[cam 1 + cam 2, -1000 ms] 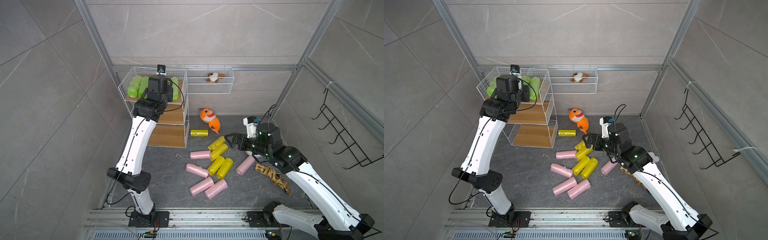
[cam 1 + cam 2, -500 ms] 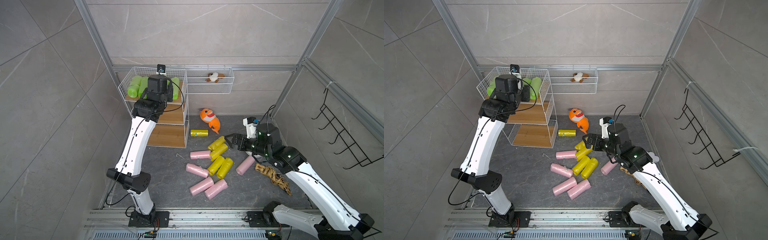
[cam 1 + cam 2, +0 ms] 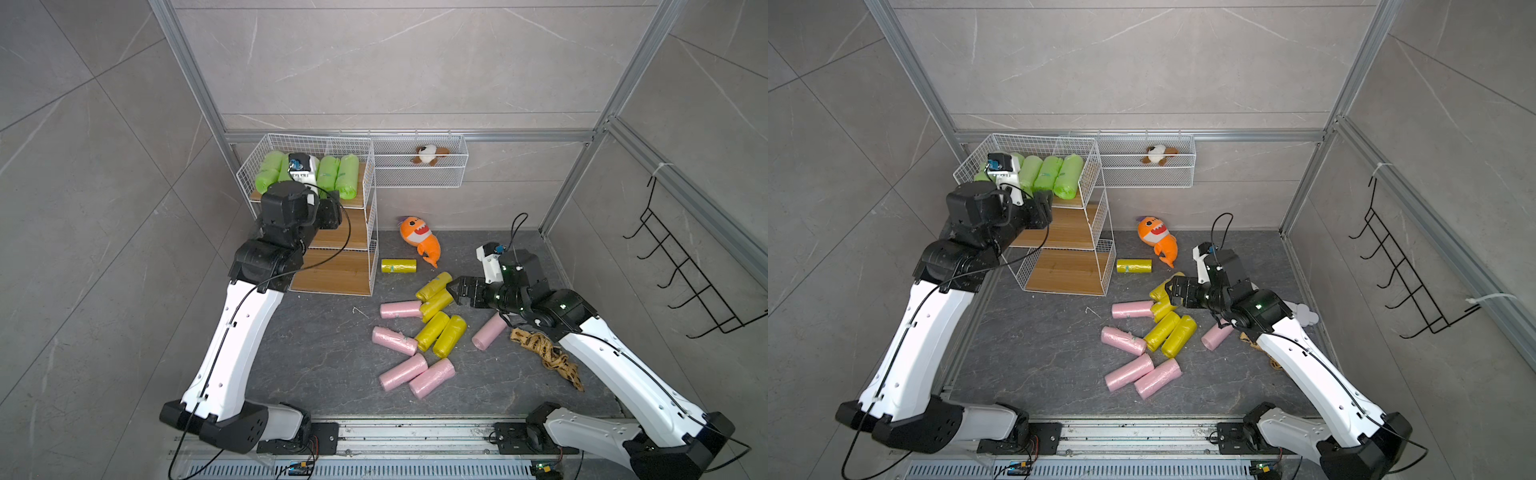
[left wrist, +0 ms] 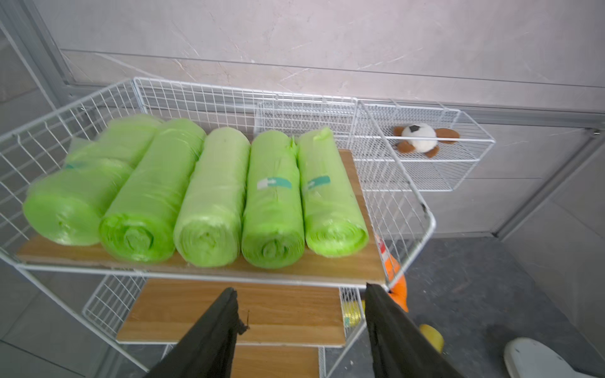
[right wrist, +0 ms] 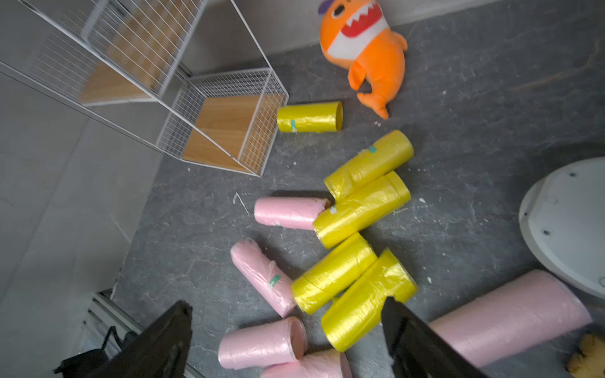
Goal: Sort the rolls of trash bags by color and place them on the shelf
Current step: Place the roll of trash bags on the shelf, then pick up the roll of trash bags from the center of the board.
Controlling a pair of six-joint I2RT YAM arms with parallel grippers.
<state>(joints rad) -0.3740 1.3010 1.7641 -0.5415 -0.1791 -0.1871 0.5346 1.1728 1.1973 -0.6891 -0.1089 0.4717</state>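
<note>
Five lime green rolls (image 4: pixel 209 196) lie side by side, touching, on the top board of the white wire shelf (image 4: pixel 353 265). Below them the left gripper (image 4: pixel 301 289) hangs before the middle board, its black fingers (image 4: pixel 216 327) spread apart with nothing between them. Beside the shelf, a wire basket (image 4: pixel 458 176) on the wall holds a brown-and-white plush toy (image 4: pixel 420 139). An orange plush (image 4: pixel 397 288) and a yellow roll (image 4: pixel 432 335) lie on the dark floor (image 4: pixel 474 278)

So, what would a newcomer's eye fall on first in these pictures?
Five bright green rolls lie side by side on the top board of the shelf. On the dark floor beside it, yellow rolls and pink rolls lie scattered. An orange shark lies farther back.
</note>
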